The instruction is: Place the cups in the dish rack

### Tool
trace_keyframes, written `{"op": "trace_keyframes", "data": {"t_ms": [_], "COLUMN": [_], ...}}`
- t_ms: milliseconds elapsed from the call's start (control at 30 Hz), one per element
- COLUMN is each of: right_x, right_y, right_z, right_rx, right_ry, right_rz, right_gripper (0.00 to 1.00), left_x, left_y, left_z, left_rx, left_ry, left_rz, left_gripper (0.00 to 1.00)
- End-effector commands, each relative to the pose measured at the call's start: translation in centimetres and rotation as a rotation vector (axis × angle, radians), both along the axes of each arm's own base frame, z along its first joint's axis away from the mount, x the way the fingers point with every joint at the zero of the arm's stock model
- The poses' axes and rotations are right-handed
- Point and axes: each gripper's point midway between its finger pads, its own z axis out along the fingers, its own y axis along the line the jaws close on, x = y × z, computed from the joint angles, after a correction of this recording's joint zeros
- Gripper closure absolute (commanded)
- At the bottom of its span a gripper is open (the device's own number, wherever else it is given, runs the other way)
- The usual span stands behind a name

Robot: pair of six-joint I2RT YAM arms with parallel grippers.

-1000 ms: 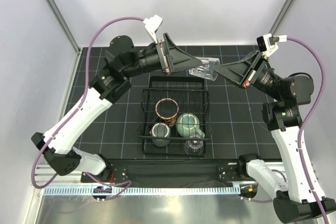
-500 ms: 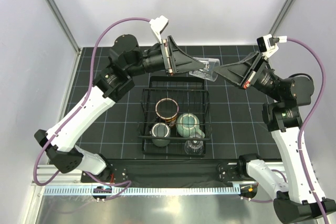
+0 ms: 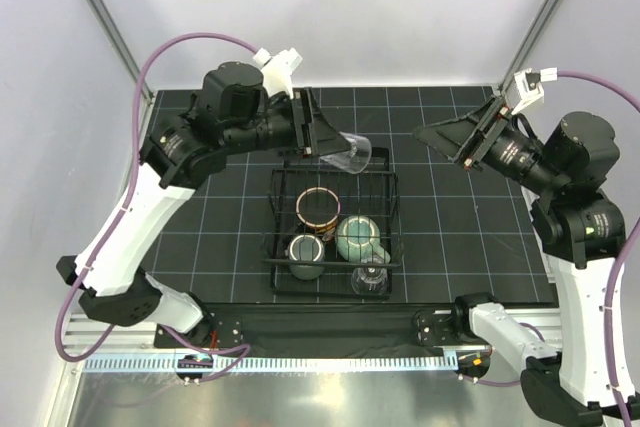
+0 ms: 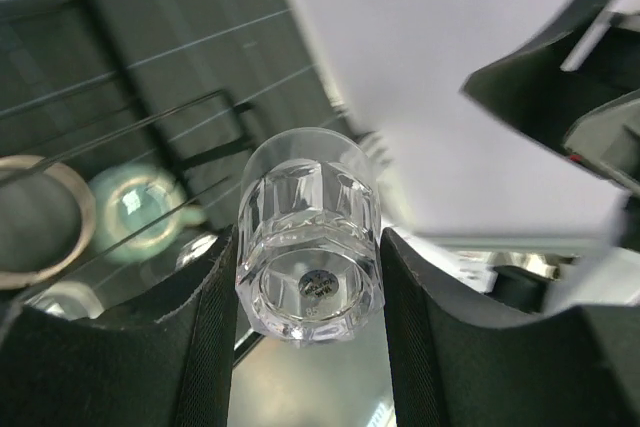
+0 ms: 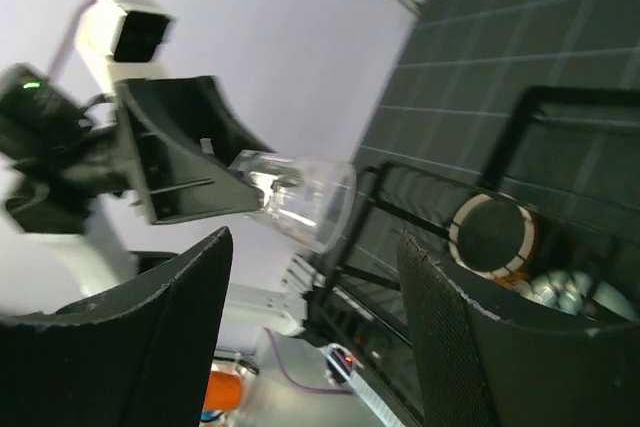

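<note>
My left gripper (image 3: 333,146) is shut on a clear glass (image 3: 350,153), holding it by its base, tilted, above the far edge of the black wire dish rack (image 3: 279,232). In the left wrist view the glass (image 4: 310,237) sits squeezed between both fingers (image 4: 212,337). My right gripper (image 3: 424,132) hangs open and empty to the right, apart from the glass (image 5: 296,197). Inside the rack stand the dark cup with the orange rim (image 3: 317,209), the pale-green mug (image 3: 357,237), the dark grey-green mug (image 3: 306,255) and a second clear glass (image 3: 370,277).
The rack stands on a black gridded mat (image 3: 450,217). White walls and metal frame posts (image 3: 105,27) enclose the back and sides. Both arm bases sit on the near rail (image 3: 330,327).
The right gripper opened, let go of the glass and drew back to the right. The left gripper shut on the glass and carried it left and down, toward the rack's far edge.
</note>
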Motion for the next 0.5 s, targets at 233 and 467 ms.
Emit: {"op": "trace_keyframes", "data": {"t_ms": [233, 467], "right_x": [0.9, 1.0], "right_y": [-1.6, -1.4], "right_z": [-6.1, -6.7], "right_rx": [-0.186, -0.181], "right_ry": [0.195, 0.219], "right_rz": [-0.080, -0.070], "right_gripper": [0.32, 0.32], "left_x": [-2.3, -2.8], "left_y": [5.1, 5.0], "left_z": [-7.0, -10.2], "left_rx": [0.524, 0.689], "left_ry": [0.018, -0.006], "left_rz": [0.112, 0.105], "left_gripper": [1.00, 1.00]}}
